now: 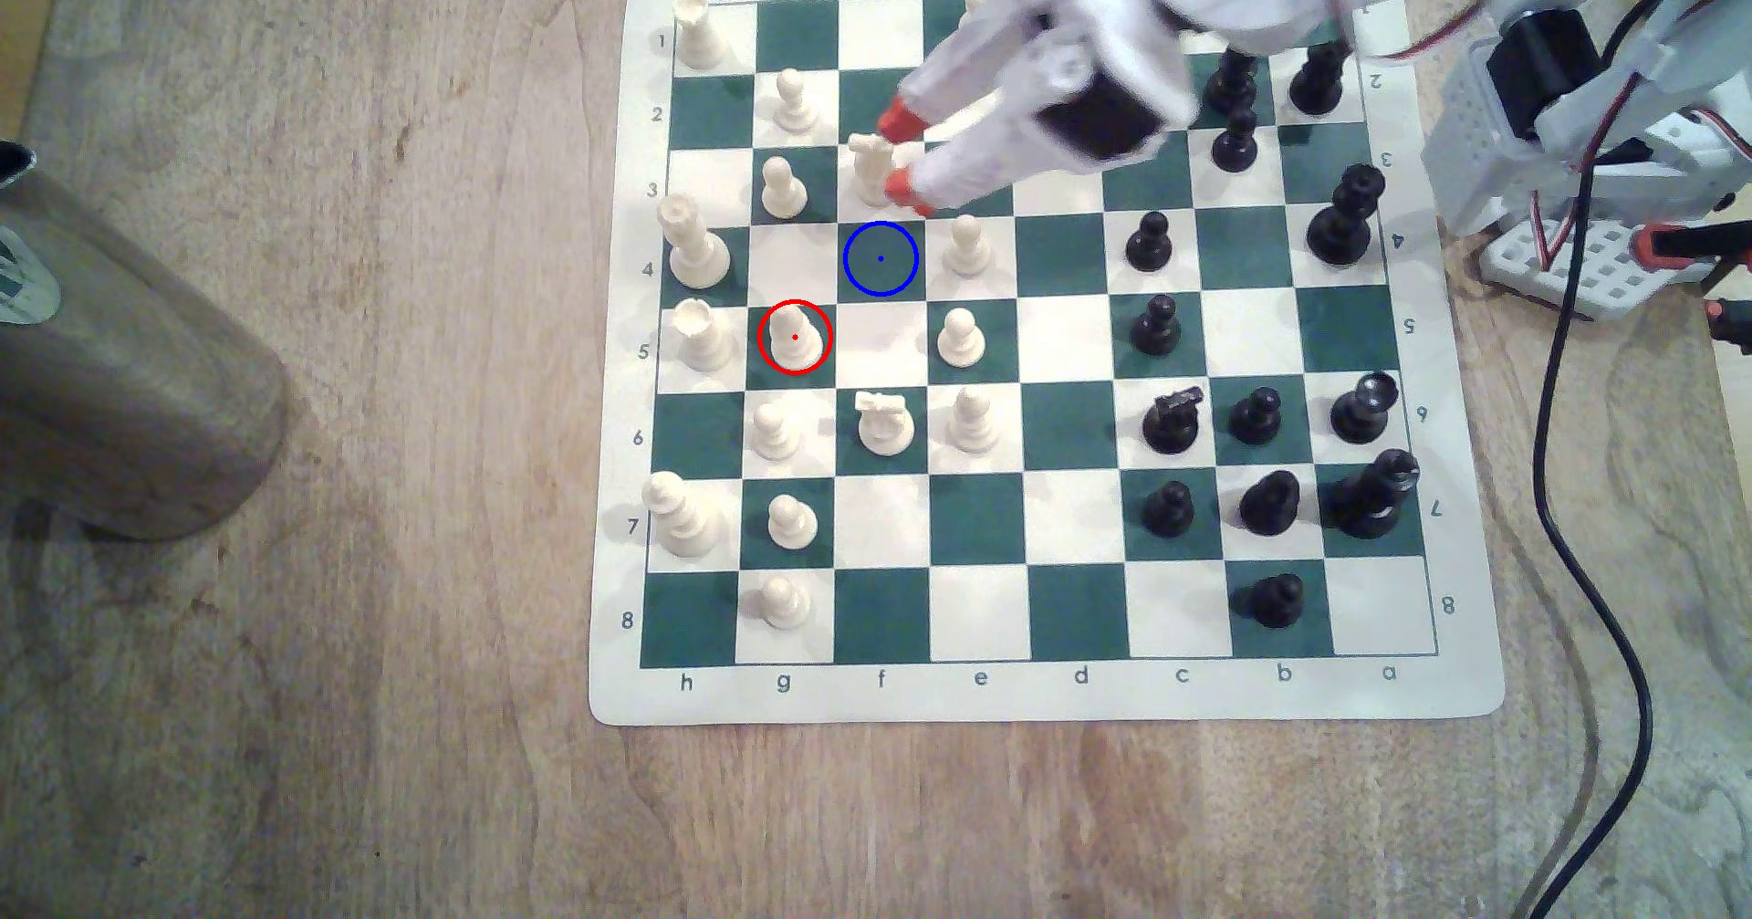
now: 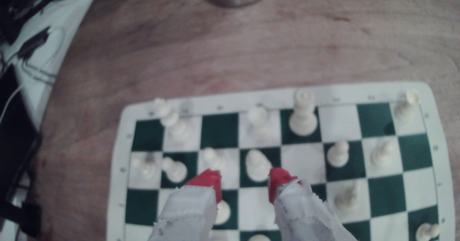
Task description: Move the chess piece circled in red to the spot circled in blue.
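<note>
The chess piece (image 1: pixel 794 336) is a cream-white bishop ringed in red, standing upright on a dark green square near the exterior view's left side of the board (image 1: pixel 1043 692). The spot (image 1: pixel 881 258) is the green square with the blue ring, one square diagonally up and right of it and bare. My gripper (image 1: pixel 899 153) hovers open above the board beyond the spot, over a white knight (image 1: pixel 870 166), with nothing held. In the wrist view the bishop (image 2: pixel 257 165) appears between and just ahead of my gripper (image 2: pixel 245 181) and its red fingertips (image 2: pixel 209 180).
White pieces crowd around the bishop: a taller piece (image 1: pixel 703 336) on the exterior view's left, a pawn (image 1: pixel 775 426) below, a knight (image 1: pixel 884 421) diagonally. Black pieces (image 1: pixel 1270 502) fill the board's right. A metal cylinder (image 1: pixel 123 360) stands off the board at left; a black cable (image 1: pixel 1593 597) runs down the right.
</note>
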### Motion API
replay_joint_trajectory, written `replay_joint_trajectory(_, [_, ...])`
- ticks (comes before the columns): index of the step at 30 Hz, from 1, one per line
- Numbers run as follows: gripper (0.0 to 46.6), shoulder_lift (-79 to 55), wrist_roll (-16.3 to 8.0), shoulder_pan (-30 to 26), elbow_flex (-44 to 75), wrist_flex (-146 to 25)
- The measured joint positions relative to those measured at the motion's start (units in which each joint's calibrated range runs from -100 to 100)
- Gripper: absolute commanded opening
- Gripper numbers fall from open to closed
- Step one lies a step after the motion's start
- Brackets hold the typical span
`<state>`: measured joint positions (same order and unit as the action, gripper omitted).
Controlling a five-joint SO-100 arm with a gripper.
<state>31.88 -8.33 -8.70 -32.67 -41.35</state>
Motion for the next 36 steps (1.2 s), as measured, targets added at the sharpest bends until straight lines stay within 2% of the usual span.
replay_joint_trajectory(5, [13.1, -13.66, -2.83, 0.00, 9.04, -2.87])
replay_joint_trajectory(10, [15.1, -22.37, -4.00, 1.55, 14.46, -4.78])
replay_joint_trajectory(16, [15.2, -28.15, -4.25, 2.21, 17.08, -4.78])
replay_joint_trajectory(27, [15.6, -42.56, -5.37, 0.22, 32.26, -5.74])
replay_joint_trajectory(36, [15.4, -48.85, -5.76, 0.37, 37.87, -6.06])
